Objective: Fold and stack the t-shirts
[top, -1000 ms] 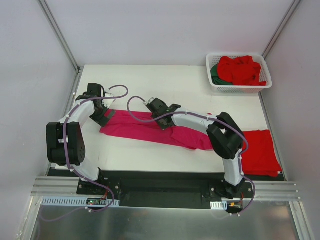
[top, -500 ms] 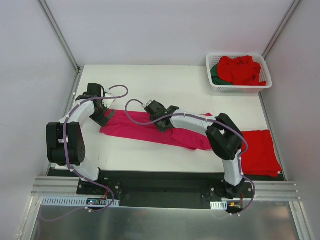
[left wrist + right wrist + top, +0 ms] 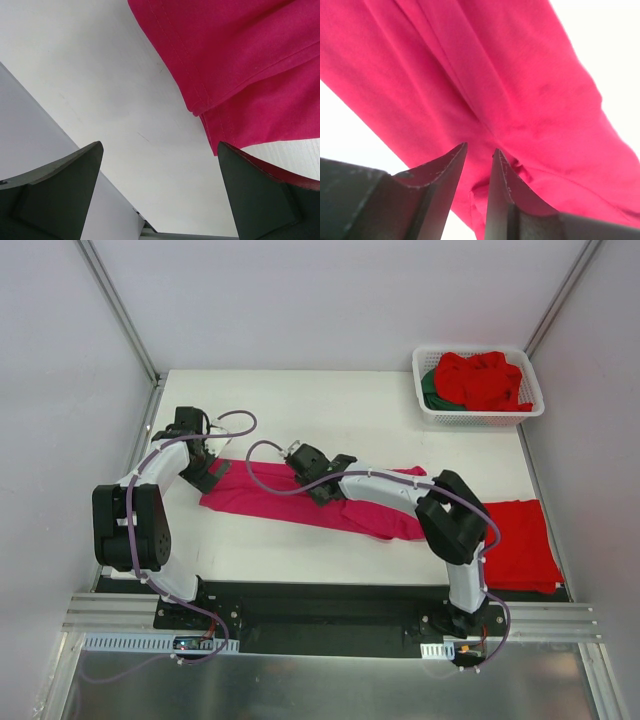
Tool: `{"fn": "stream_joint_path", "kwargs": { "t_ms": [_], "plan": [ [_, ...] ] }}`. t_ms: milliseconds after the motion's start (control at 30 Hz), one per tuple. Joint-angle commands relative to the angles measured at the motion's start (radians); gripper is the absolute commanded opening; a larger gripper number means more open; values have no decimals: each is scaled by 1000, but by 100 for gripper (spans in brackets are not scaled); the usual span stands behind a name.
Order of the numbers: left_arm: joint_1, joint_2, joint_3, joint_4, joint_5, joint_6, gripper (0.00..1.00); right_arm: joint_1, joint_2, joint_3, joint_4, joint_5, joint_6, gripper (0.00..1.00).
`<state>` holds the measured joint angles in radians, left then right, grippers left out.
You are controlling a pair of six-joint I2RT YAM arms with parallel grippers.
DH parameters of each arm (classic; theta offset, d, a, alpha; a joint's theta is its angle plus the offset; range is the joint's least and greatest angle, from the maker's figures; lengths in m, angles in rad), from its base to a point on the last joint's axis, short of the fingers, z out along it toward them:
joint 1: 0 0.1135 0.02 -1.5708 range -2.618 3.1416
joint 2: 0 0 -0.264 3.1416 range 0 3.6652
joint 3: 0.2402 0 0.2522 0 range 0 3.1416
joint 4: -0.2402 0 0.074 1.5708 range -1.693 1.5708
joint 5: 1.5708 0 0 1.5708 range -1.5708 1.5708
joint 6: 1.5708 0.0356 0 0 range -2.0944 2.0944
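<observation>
Magenta t-shirt (image 3: 270,502) banded across mid counter (image 3: 330,410), my left hand (image 3: 160,145) spread wide at its 9 o'clock end, my right hand (image 3: 480,147) slightly parted over its middle, gripping nothing, red t-shirt (image 3: 520,540) flat at 4 o'clock, more shirts (image 3: 480,380) in basket (image 3: 470,418) at 1 o'clock.

The magenta t-shirt (image 3: 260,60) is soft matt cloth, finely woven, with stitched hems. The table (image 3: 100,75) is smooth, white and faintly scuffed. The right gripper (image 3: 480,147) has dark matt plastic fingers (image 3: 435,200). At upper right, the basket (image 3: 478,415) is white slotted plastic.
</observation>
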<state>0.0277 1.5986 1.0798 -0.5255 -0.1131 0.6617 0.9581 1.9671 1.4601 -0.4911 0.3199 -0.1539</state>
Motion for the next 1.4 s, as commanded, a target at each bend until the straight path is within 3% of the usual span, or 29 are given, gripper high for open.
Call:
{"fn": "stream_joint_path", "kwargs": {
  "t_ms": [0, 433, 600, 1367],
  "plan": [
    [6, -29, 6, -34, 1, -7, 99, 5, -8, 63, 63, 7, -4, 31],
    [66, -37, 15, -36, -37, -34, 99, 5, 154, 266, 83, -110, -70, 28],
    [119, -17, 29, -45, -57, -34, 99, 5, 174, 278, 97, -203, -90, 28],
    [258, -43, -7, -57, -8, -34, 99, 8, 283, 379, 161, -265, -151, 29]
  ]
}}
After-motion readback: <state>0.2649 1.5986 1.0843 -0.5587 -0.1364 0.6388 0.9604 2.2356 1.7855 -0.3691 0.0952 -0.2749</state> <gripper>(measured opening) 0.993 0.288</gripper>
